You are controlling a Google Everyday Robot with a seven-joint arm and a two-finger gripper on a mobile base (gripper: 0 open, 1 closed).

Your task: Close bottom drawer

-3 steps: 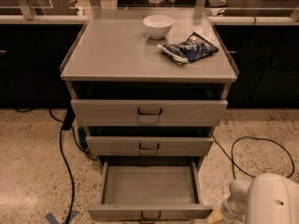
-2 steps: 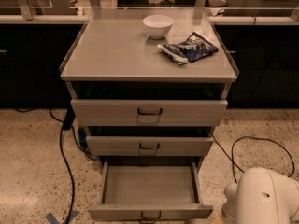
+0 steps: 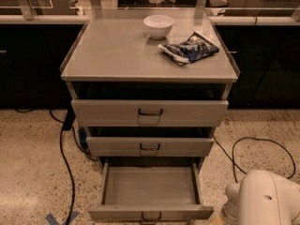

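The bottom drawer (image 3: 150,187) of a grey-beige cabinet (image 3: 117,55) is pulled far out toward me. It is a shallow empty tray with a low front panel (image 3: 117,213) and a small dark loop handle (image 3: 151,216) at the frame's lower edge. My gripper is barely in view at the bottom edge. A white rounded part of my arm (image 3: 262,198) shows at the bottom right, just right of the drawer's front corner.
The middle drawer (image 3: 187,146) and the taller top drawer (image 3: 187,112) stick out slightly. A white bowl (image 3: 158,26) and a dark snack bag (image 3: 189,48) lie on the cabinet top. Black cables (image 3: 64,163) (image 3: 253,142) run on the speckled floor on both sides. Dark counters stand behind.
The white arm part has shifted slightly left and up at the bottom right. The drawers have not moved.
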